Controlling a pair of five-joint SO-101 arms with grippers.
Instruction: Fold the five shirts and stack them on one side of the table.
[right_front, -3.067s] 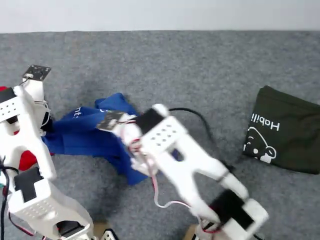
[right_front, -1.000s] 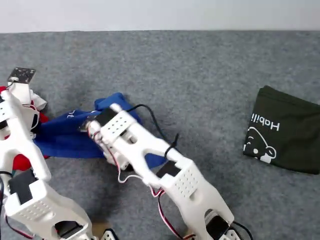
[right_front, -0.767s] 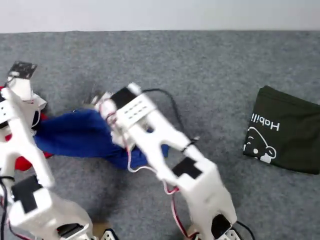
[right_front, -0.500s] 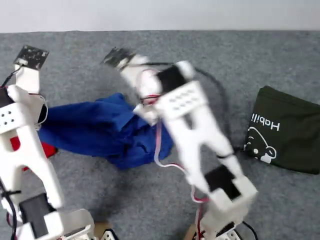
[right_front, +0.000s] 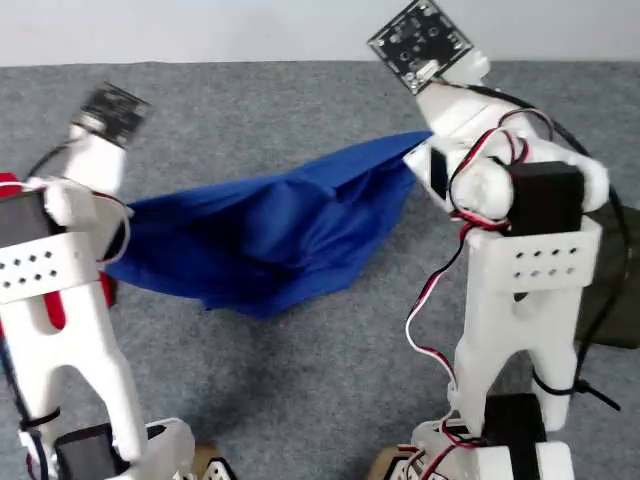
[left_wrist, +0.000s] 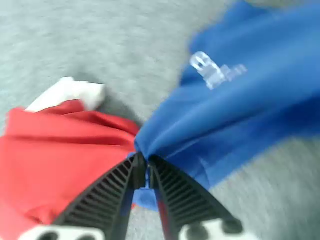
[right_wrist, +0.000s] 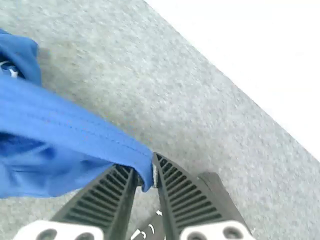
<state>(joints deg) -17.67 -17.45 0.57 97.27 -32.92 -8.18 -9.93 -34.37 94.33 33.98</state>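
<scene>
Now left claw (left_wrist: 142, 164), right claw (right_wrist: 145, 172) each pinch blue shirt (right_front: 270, 228), stretched between them.

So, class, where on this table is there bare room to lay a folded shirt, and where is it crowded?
Free: the grey felt table between the far white wall and the stretched blue shirt; also the near strip between the left arm and right arm. Crowded: the left edge by the red shirt, and the right by the dark green shirt.
</scene>
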